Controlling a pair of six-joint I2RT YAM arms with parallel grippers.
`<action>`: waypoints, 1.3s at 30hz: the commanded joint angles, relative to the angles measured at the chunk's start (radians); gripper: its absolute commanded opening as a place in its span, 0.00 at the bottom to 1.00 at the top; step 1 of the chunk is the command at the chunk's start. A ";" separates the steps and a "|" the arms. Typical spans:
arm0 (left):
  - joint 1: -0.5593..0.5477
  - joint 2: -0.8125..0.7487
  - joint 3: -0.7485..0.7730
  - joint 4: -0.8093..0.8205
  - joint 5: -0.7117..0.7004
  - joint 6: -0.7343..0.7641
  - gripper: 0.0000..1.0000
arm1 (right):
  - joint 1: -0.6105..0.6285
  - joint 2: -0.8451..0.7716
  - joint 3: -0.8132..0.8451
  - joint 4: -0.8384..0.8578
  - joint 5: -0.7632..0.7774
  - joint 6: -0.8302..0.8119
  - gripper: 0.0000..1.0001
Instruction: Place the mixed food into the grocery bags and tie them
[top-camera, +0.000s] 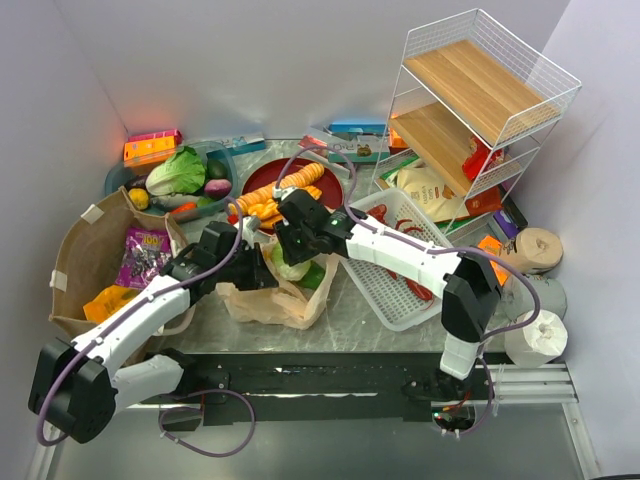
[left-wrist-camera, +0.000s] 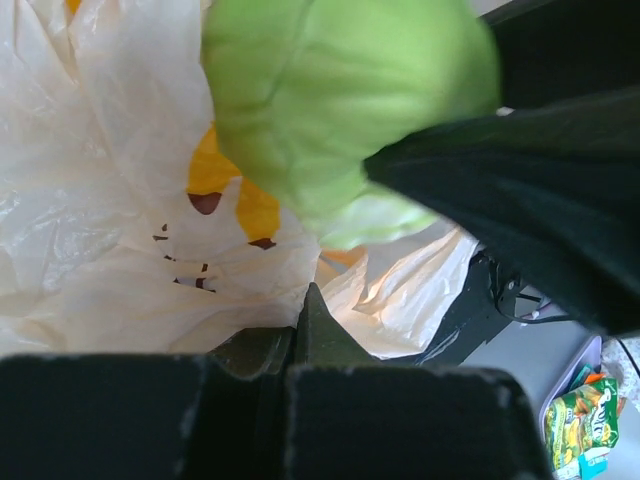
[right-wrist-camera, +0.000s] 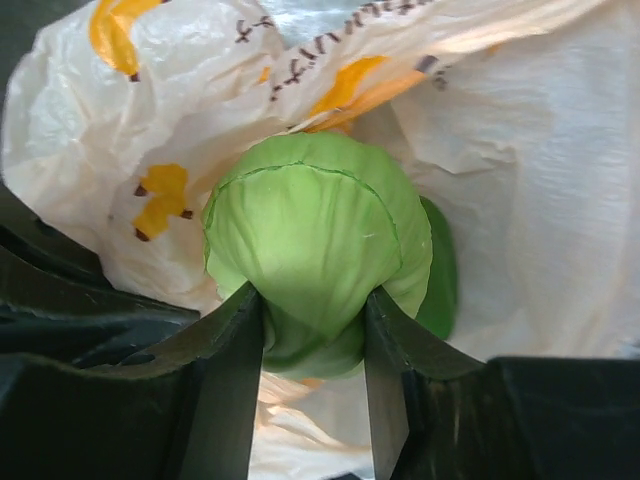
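The thin tan plastic bag (top-camera: 262, 302) with orange marks lies open at the table's middle. My right gripper (top-camera: 291, 252) is shut on the round pale-green cabbage (top-camera: 289, 268) and holds it in the bag's mouth. In the right wrist view the cabbage (right-wrist-camera: 312, 235) sits between my fingers (right-wrist-camera: 225, 370), the bag (right-wrist-camera: 520, 150) all around it, with a darker green thing (right-wrist-camera: 446, 272) behind. My left gripper (top-camera: 252, 266) is shut on the bag's left rim (left-wrist-camera: 110, 210), with the cabbage (left-wrist-camera: 340, 100) just above it. The brown paper bag (top-camera: 82, 250) at left holds a purple packet (top-camera: 144, 255) and an orange packet (top-camera: 108, 300).
A white slotted basket (top-camera: 402, 285) lies right of the plastic bag. A red plate (top-camera: 338, 188) with bread loaves and a bowl of lettuce (top-camera: 177, 172) stand behind. A wire shelf (top-camera: 485, 95) stands at the back right, with paper rolls (top-camera: 536, 335) at the right edge.
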 joint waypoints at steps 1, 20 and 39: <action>0.001 -0.033 0.042 -0.016 0.017 0.022 0.01 | 0.008 0.005 0.030 0.111 -0.069 0.016 0.00; 0.007 -0.080 0.151 -0.095 -0.072 0.101 0.58 | -0.001 -0.068 -0.040 0.058 -0.104 -0.003 0.78; 0.181 0.164 0.591 -0.132 -0.462 0.211 0.99 | -0.185 -0.571 -0.352 0.257 -0.212 0.014 0.95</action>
